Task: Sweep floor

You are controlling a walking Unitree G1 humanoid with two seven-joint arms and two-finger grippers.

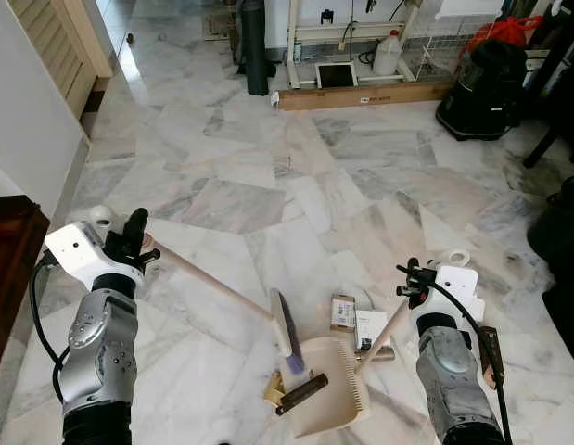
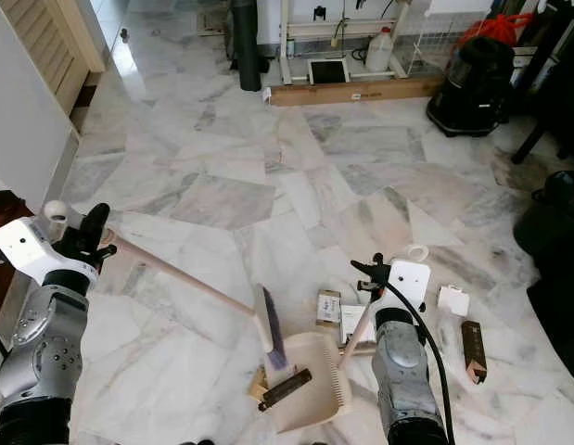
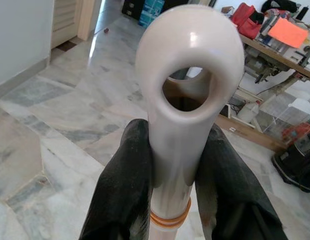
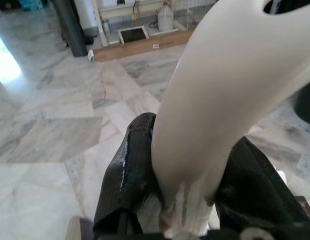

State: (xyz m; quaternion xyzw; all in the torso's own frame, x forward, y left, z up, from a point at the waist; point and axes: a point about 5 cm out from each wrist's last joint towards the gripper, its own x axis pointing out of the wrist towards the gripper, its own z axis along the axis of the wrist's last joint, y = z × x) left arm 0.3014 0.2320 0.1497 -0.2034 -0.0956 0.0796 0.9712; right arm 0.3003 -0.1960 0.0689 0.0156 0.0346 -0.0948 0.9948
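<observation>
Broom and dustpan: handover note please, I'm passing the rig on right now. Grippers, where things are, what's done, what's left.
Left gripper: shut on the broom handle near its looped top end.
Right gripper: shut on the dustpan handle near its top.
Broom head is on the floor at the edge of the dustpan.
Done: a dark stick-like piece lies in the pan.
Left: a small box and a white carton lie just beyond the pan; a brown box and a white one are on the marble floor to the robot's right.
</observation>
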